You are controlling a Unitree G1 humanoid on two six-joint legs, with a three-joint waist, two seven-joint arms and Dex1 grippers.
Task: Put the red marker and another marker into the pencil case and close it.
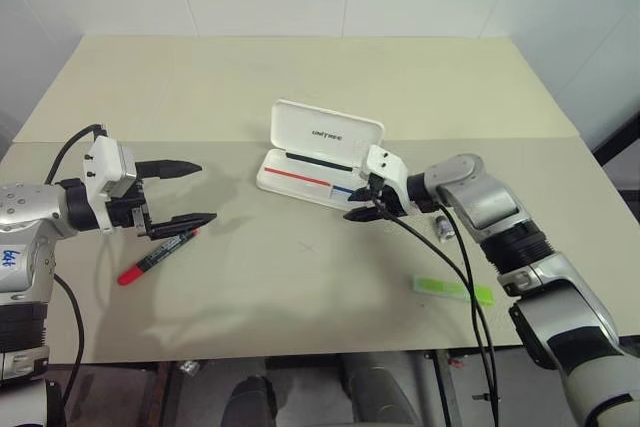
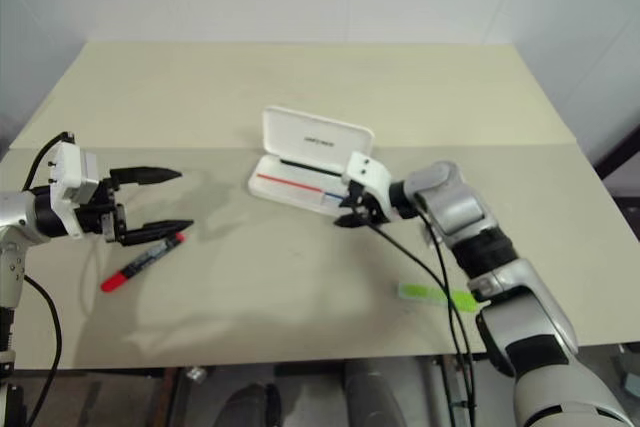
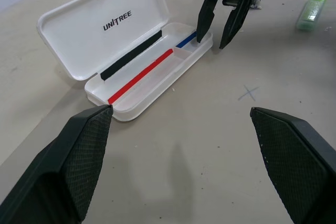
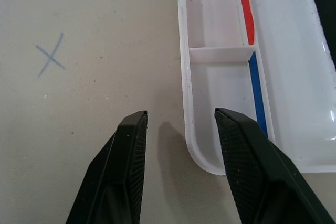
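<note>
The white pencil case (image 1: 300, 180) lies open at the table's middle, its "UNITREE" lid (image 3: 105, 24) standing up behind a tray with a red and blue stripe. My right gripper (image 1: 364, 204) is open at the tray's right end. One finger hangs over the tray (image 4: 184, 77) and the other over the table, so the tray's front corner wall sits between them. The red marker (image 1: 157, 257) lies on the table at the left. My left gripper (image 1: 186, 193) hovers just above it, open and empty. The light-green marker (image 1: 453, 290) lies near the front right edge.
A small grey object (image 1: 444, 229) lies on the table beside my right forearm. A faint pencilled cross (image 3: 248, 93) marks the table in front of the case. A black cable hangs from the right arm over the table's front edge.
</note>
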